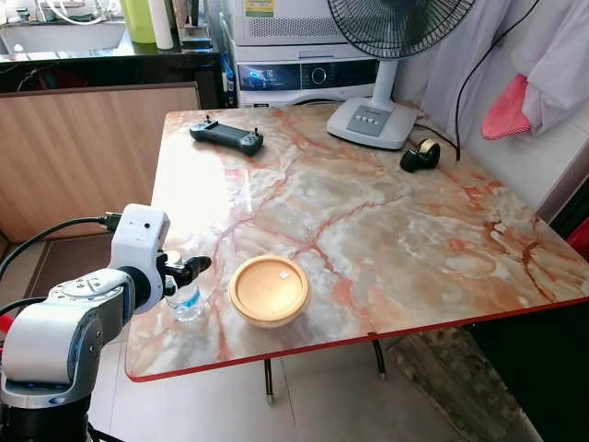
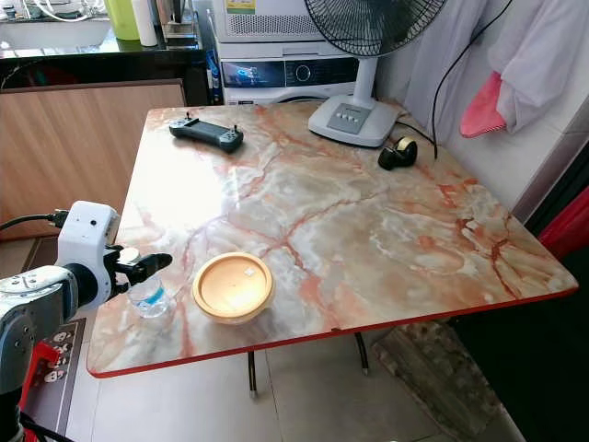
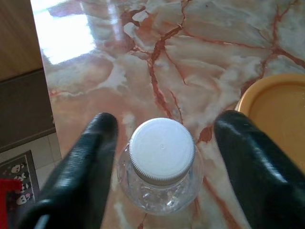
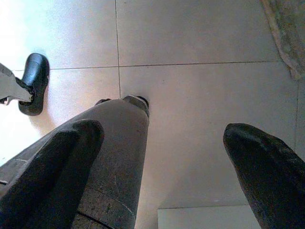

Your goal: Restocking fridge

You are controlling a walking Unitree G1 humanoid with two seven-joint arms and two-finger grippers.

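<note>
Small clear plastic bottle with a white screw cap [image 3: 162, 150] standing upright near the lower-left edge of the pink-and-orange marble tabletop [image 1: 386, 230], in the lower left of the left eye frame; contents too hard to judge, though a bluish tint shows low on it in the right eye view. Left pincer [image 3: 164, 157] spread apart, one black finger [image 3: 81, 167] on each side of the cap, neither clearly touching it. Just beside the bottle, toward frame centre, a round tan bowl closed by a flat orange-tan lid [image 1: 268, 290]; nothing of its inside visible.

Further up the frame on the tabletop: a black handheld controller [image 1: 226, 135] at upper left, the grey base of a standing fan [image 1: 373, 122] at upper centre, a black tape dispenser [image 1: 420, 155] right of it. Behind, a white appliance [image 1: 304, 74] and a pink cloth [image 1: 506, 109] hanging at upper right.

From the left wrist: ridged cap rim and the bowl's lid edge at frame right, plus a patterned mat [image 3: 19, 171] on the floor at lower left, detail lost from the head. From the right wrist: right pincer [image 4: 162, 157] with fingers well apart over pale floor tiles [image 4: 200, 95], a person's leg in grey trousers and a black foot [image 4: 33, 83] at frame left.
</note>
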